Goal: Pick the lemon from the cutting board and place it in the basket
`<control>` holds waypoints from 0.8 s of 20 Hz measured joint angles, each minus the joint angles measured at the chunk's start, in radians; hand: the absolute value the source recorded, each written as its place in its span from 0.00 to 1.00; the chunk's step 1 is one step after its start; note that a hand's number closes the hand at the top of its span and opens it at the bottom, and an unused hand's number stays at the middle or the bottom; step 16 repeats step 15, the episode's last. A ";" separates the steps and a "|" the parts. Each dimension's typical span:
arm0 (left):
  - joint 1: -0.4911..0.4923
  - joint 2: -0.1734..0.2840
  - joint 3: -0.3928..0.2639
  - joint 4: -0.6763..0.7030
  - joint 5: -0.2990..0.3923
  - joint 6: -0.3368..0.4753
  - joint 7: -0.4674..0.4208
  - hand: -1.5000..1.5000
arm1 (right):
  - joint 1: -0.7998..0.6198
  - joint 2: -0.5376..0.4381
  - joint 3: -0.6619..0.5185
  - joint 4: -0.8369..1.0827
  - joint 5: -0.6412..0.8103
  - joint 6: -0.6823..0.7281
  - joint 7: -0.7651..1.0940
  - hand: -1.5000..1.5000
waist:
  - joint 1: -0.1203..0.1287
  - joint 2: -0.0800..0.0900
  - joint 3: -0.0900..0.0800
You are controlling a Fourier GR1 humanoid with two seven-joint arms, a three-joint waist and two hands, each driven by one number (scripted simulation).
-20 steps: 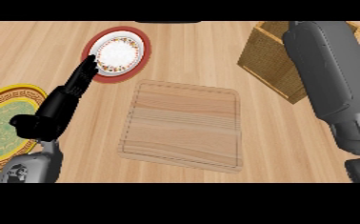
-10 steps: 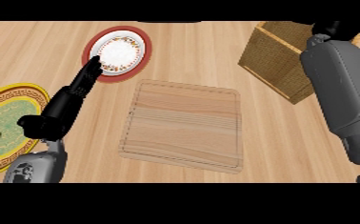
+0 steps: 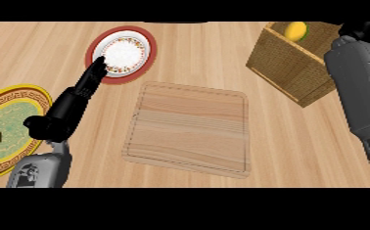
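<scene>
Yellow lemon (image 3: 295,30) already sits inside the wicker basket (image 3: 289,67) at far right, just left of your right hand (image 3: 356,28), its fingers unreadable, while your open left hand (image 3: 72,102) rests far left.

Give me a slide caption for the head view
Lemon sits in the basket; cutting board bare, left hand open.

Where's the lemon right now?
In the head view, the lemon sits inside the wicker basket at upper right, beside the robot's right arm; the cutting board is bare.
</scene>
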 measured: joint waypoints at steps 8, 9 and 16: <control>-0.016 0.006 0.011 -0.003 0.009 -0.007 0.023 0.50 | 0.002 -0.007 -0.035 -0.034 -0.114 -0.023 -0.156 0.00 | -0.002 -0.001 0.000; -0.009 0.004 0.010 -0.019 0.014 -0.009 0.031 0.50 | 0.001 -0.004 -0.046 -0.033 -0.133 -0.033 -0.177 0.00 | -0.001 -0.002 0.000; 0.010 0.013 0.021 -0.018 0.016 -0.014 0.021 0.50 | 0.045 -0.018 -0.112 -0.177 -0.249 -0.022 -0.180 0.00 | -0.014 -0.007 0.000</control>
